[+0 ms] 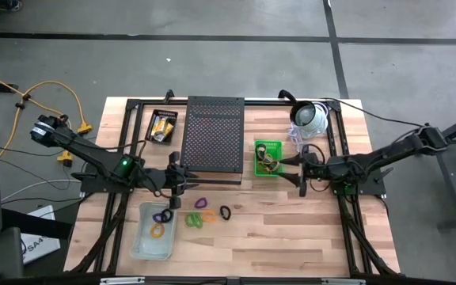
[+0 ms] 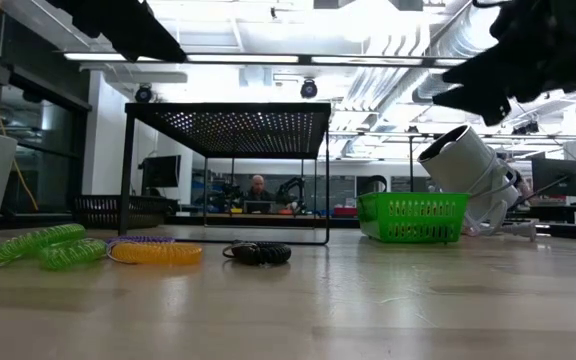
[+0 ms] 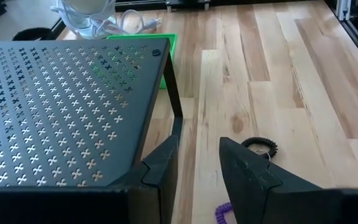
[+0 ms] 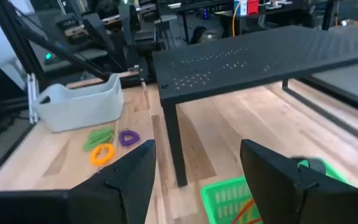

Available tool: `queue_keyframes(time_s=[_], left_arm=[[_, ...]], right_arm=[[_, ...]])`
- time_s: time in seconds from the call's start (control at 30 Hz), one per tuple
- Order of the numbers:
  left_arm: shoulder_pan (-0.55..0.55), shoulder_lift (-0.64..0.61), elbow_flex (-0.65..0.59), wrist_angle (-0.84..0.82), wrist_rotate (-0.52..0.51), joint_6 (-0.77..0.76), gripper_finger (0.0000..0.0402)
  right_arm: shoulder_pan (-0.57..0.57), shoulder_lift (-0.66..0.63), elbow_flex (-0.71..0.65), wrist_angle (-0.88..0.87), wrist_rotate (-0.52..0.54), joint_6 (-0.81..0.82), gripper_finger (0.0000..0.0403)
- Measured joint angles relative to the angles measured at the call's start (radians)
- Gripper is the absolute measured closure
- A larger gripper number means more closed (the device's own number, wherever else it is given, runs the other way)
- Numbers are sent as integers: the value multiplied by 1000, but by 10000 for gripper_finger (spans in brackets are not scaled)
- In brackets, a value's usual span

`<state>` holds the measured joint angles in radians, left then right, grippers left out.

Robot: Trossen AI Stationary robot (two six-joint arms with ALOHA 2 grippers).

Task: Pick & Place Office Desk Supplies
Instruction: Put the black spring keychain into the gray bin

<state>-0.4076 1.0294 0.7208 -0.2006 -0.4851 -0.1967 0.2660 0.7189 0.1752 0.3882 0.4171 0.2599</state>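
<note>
at the left of the high view your left pincer (image 1: 176, 180) hangs with its fingers parted and nothing between them, just at the front left corner of the black mesh stand (image 1: 214, 138). below it, lower left of centre, a clear tray (image 1: 152, 231) already holds a purple and an orange loop; beside it on the tabletop (image 1: 291, 229) lie the loose loops (image 1: 199, 218), green and orange, with a black loop (image 1: 226, 213) a little farther right. a black bin (image 1: 162, 126) with yellow packets sits at upper left. right of the stand, a green basket (image 1: 267, 158) holds bands, and your right pincer (image 1: 303, 171) hovers at its edge, spread wide and empty.

watch the left pincer: it's so near the stand leg that a straight drop toward the loops could clip it. the coils look springy, so a shallow pinch may let one roll away. on the right, a reach into the basket could snag its rim and drag it, or catch the white dome's cable (image 1: 295, 141) just behind.
</note>
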Motion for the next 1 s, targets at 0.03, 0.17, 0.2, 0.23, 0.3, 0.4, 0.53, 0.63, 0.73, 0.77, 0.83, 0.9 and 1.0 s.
queue_keyframes(time_s=[0.03,0.17,0.2,0.23,0.3,0.4,0.53,0.63,0.73,0.77,0.83,0.9,1.0], left_arm=[[0,0,0,2,0,0,289],[0,0,0,8,0,10,289],[0,0,0,8,-1,13,289],[0,0,0,7,0,14,289],[0,0,0,8,-1,14,289],[0,0,0,11,-4,13,289],[0,0,0,11,-4,5,289],[0,0,0,15,-4,5,289],[0,0,0,15,-5,4,289],[0,0,0,15,-5,2,289],[0,0,0,15,-5,2,289],[0,0,0,15,-7,2,289],[0,0,0,15,-7,4,289]], right_arm=[[0,-11,-11,-1,-1,15,180],[0,-51,-42,-7,-5,52,180],[0,-54,-46,-7,-4,59,180],[0,-55,-48,-15,-3,66,180],[0,-54,-49,-33,-2,81,180],[0,-52,-49,-32,-2,84,180],[0,-33,-49,-36,-7,84,180],[0,-26,-49,-34,-7,84,180],[0,-19,-49,-34,-7,84,180],[0,-18,-49,-34,-8,84,180],[0,-18,-49,-34,-8,84,180],[0,-18,-49,-34,-8,84,180],[0,-18,-49,-34,-8,84,180]])
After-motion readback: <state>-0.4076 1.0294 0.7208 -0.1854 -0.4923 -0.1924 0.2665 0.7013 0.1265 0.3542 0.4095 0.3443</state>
